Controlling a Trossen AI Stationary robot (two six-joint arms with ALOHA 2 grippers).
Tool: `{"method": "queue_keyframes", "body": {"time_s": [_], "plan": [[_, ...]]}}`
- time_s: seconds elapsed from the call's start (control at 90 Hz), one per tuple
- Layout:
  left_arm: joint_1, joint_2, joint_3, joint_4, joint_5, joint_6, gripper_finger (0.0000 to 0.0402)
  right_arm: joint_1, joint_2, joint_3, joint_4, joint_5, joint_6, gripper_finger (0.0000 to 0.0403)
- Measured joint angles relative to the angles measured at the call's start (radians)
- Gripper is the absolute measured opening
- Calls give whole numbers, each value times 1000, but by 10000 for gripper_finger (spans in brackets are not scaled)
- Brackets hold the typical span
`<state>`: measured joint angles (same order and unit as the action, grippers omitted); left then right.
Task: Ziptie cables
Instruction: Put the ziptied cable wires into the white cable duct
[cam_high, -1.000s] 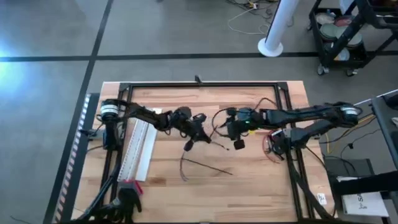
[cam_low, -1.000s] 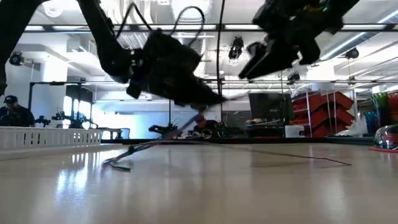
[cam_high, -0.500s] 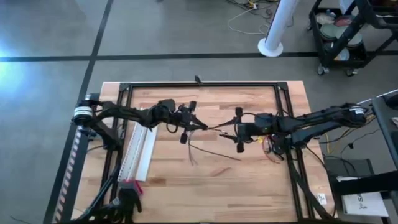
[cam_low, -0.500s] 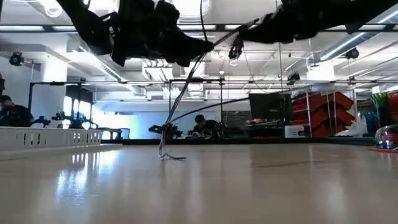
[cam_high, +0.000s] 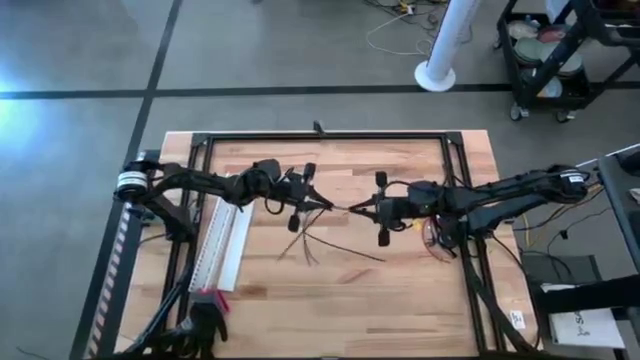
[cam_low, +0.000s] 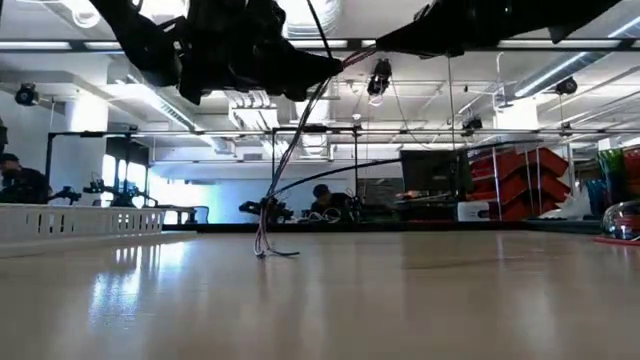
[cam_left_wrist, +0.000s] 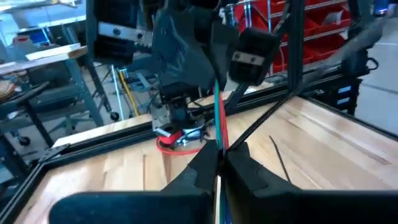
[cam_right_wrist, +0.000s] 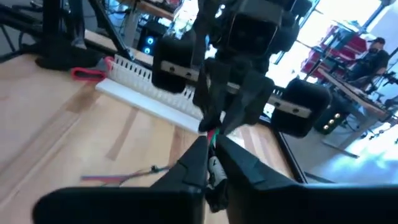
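Two dark, slender jointed arms, each with a silvery ringed joint near its base. The left gripper (cam_high: 318, 206) and right gripper (cam_high: 365, 208) have black angular fingers; small pale labels, seemingly stickers, mark their housings.

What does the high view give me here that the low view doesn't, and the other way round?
Only the high view shows the two grippers facing each other over mid-table, the left gripper shut partway along the cables and the right gripper near one end, plus the white strip lying near the table's left edge.

Only the low view shows height: the cables hang from the raised grippers, with their lower end touching the tabletop.

Both show the cables held between both arms.
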<state>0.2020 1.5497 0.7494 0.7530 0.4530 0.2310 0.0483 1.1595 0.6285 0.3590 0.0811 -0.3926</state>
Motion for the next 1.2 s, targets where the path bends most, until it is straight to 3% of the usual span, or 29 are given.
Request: {"method": "queue_keyframes", "body": {"time_s": [0.167, 0.278, 0.5, 0.589, 0.733, 0.933, 1.2], "plan": [[0, -10, 0, -22, -9, -4, 1, 0, 0, 0, -2, 1, -14, 5], [-1, -62, 2, -153, -143, -4, 14, -1, -7, 6, -16, 3, -16, 4], [0, -246, 29, -720, -514, -80, 95, -7, -47, 7, -55, 44, -56, 2], [0, -315, 38, -972, -659, -214, 130, -18, -50, 7, -73, 79, -62, 1], [7, -377, 39, -1306, -851, -562, 173, -40, -52, 6, -81, 77, -69, 1], [31, -367, 27, -1601, -898, -894, 191, -56, -51, 14, -105, 79, -72, 1], [73, -250, 22, -1758, -880, -1057, 168, -55, -51, 37, -196, 77, -43, 0]]}}
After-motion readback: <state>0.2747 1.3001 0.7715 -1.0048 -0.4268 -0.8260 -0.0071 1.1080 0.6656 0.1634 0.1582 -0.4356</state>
